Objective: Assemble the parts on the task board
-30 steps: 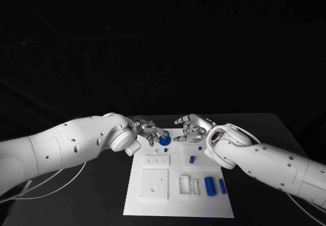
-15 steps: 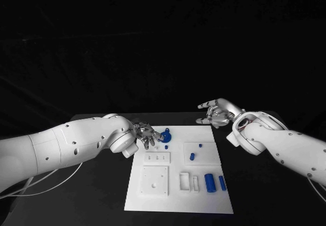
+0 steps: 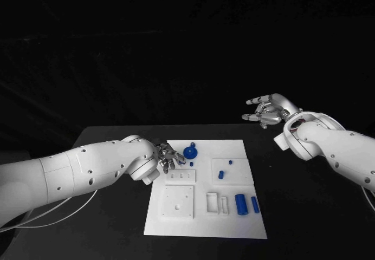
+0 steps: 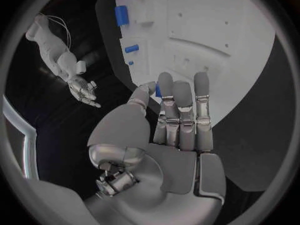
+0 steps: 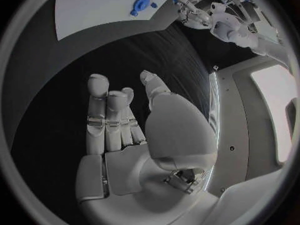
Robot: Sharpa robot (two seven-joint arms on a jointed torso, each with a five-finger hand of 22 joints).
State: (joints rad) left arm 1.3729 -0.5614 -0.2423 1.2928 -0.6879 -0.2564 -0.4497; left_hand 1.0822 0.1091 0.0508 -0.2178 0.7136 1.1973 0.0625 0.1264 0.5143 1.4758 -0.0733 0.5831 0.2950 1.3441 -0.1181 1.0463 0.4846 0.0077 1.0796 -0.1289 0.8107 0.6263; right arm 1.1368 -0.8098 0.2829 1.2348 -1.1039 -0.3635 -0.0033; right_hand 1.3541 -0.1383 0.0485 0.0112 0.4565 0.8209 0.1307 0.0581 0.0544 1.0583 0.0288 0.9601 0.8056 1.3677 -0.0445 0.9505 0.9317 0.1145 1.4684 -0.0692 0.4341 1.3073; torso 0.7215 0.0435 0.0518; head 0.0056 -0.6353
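Left robot hand [image 3: 169,156] stays low at the task board [image 3: 205,233]'s far left edge, fingers closed on a small blue piece beside the round blue part [image 3: 191,152]; right robot hand [image 3: 268,111] has lifted away empty, fingers spread, leaving that part seated

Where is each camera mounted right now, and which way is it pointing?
Head view: on the robot's head, looking down at the task board; both arms show, left hand at the board's far left corner, right hand raised off to the right.
Left wrist view: behind the left hand, facing the board.
Right wrist view: behind the right hand, facing the black table.
Shared: the round blue part appears in head and right wrist views.
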